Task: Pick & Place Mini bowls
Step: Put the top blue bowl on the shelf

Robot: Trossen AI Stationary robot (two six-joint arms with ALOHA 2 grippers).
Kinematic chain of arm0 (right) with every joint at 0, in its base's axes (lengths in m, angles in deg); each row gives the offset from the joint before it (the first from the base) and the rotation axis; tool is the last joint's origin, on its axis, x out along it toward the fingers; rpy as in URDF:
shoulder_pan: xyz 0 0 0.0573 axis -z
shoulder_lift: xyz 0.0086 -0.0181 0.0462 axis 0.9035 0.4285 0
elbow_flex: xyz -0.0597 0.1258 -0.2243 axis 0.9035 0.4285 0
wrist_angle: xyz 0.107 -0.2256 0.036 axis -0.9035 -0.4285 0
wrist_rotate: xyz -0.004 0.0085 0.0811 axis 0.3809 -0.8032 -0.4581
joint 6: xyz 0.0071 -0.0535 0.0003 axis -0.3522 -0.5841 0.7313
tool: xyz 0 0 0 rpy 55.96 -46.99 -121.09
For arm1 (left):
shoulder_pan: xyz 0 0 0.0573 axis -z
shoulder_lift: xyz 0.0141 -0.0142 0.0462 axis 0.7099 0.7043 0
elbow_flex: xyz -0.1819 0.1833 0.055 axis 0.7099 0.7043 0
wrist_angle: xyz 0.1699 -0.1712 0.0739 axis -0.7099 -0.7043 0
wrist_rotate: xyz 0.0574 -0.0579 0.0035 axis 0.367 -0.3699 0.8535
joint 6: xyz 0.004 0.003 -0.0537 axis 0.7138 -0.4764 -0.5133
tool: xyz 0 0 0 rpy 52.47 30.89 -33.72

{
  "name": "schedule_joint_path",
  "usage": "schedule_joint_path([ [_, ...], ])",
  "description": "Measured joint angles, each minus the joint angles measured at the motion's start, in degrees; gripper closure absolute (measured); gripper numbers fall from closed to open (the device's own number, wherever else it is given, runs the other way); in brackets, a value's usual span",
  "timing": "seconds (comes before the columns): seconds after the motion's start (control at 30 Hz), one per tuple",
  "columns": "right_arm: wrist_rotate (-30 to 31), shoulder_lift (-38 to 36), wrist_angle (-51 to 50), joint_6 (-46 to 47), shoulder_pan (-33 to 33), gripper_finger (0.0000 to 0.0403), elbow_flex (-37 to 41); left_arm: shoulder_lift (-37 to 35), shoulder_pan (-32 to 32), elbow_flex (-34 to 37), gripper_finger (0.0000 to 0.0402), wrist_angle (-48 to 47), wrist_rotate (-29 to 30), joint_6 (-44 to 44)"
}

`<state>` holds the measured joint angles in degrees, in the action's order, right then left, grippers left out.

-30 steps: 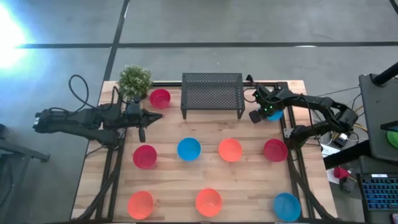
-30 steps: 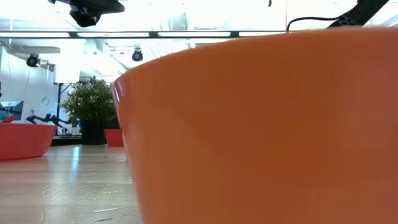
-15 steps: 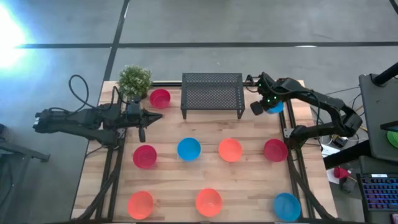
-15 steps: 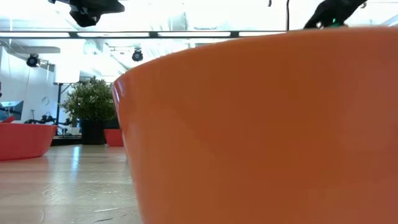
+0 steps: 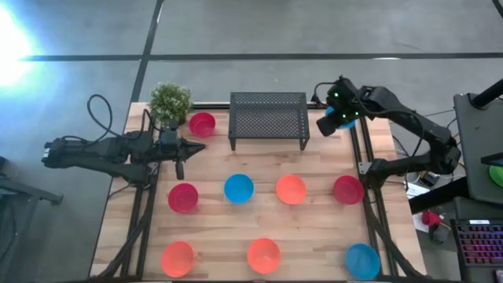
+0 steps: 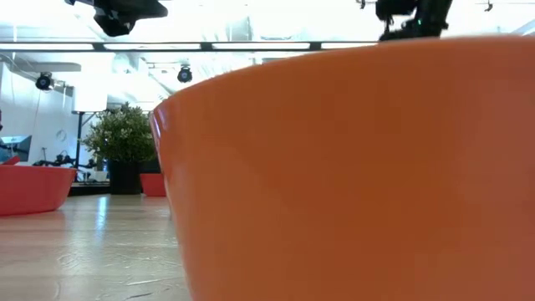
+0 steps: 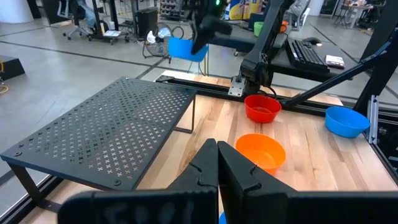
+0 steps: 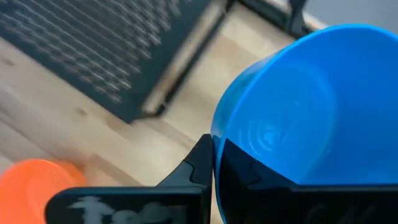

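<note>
We see the right jaws (image 8: 213, 163) pinching the rim of a blue mini bowl (image 8: 298, 106), one finger inside the wall and one outside; in the high view that bowl (image 5: 346, 120) hangs at the far right corner of the table (image 5: 314, 169), just beside the right end of the black wire-mesh rack (image 5: 268, 116), with the right arm (image 5: 409, 126) arching in from the table's right edge; from the left wrist view the same blue bowl (image 7: 186, 48) shows lifted above the rack's far end. The left jaws (image 7: 217, 163) are pressed together and hold nothing; the left gripper (image 5: 189, 148) rests over the table's left side, near a crimson bowl (image 5: 202, 123) that sits between the potted plant (image 5: 170, 101) and the rack. Across the middle of the table lie a crimson bowl (image 5: 183, 197), a blue one (image 5: 239, 188), an orange one (image 5: 291, 189) and another crimson one (image 5: 348, 189); along the near edge sit two orange bowls (image 5: 178, 258) (image 5: 263, 255) and a blue bowl (image 5: 362, 260); the low view is mostly filled by the wall of one orange bowl (image 6: 351, 176).
</note>
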<state>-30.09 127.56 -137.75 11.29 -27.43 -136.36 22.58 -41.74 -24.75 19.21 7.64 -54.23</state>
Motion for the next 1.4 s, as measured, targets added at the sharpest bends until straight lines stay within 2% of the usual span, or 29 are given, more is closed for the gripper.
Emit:
schedule_joint_path([
  [0.23, 0.2, 0.9, 0.4, -1.8, -3.0, 0.0395, -7.8, 0.0, 0.0, 0.0, 0.0402, 0.0, 0.0, 0.1],
  [0.47, -0.3, 5.8, 0.5, -8.6, -5.3, 0.0395, -13.8, 0.0, 0.0, 0.0, 0.0402, 0.0, 0.0, 4.0],
  [0.57, -1.0, 9.0, 0.4, -11.8, -6.1, 0.0395, -17.3, 0.0, 0.0, 0.0, 0.0402, 0.0, 0.0, 4.0],
  [0.83, -8.9, 21.1, -2.5, -25.8, -6.5, 0.0395, -29.4, 0.0, 0.0, 0.0, 0.0402, 0.0, 0.0, 4.1],
  [1.0, -9.1, 29.1, -11.6, -34.3, -7.5, 0.0395, -37.1, 0.0, 0.0, 0.0, 0.0402, 0.0, 0.0, 4.1],
  [1.1, -9.0, 32.7, -12.8, -38.2, -8.2, 0.0395, -40.5, 0.0, 0.0, 0.0, 0.0402, 0.0, 0.0, 4.1],
  [1.23, -8.8, 36.5, -12.8, -40.9, -9.3, 0.0395, -42.6, 0.0, 0.0, 0.0, 0.0402, 0.0, 0.5, 4.1],
  [1.4, -5.5, 39.6, -13.1, -41.2, -9.8, 0.0395, -41.4, 0.0, 0.0, 0.0, 0.0402, 0.0, 0.5, 3.4],
])
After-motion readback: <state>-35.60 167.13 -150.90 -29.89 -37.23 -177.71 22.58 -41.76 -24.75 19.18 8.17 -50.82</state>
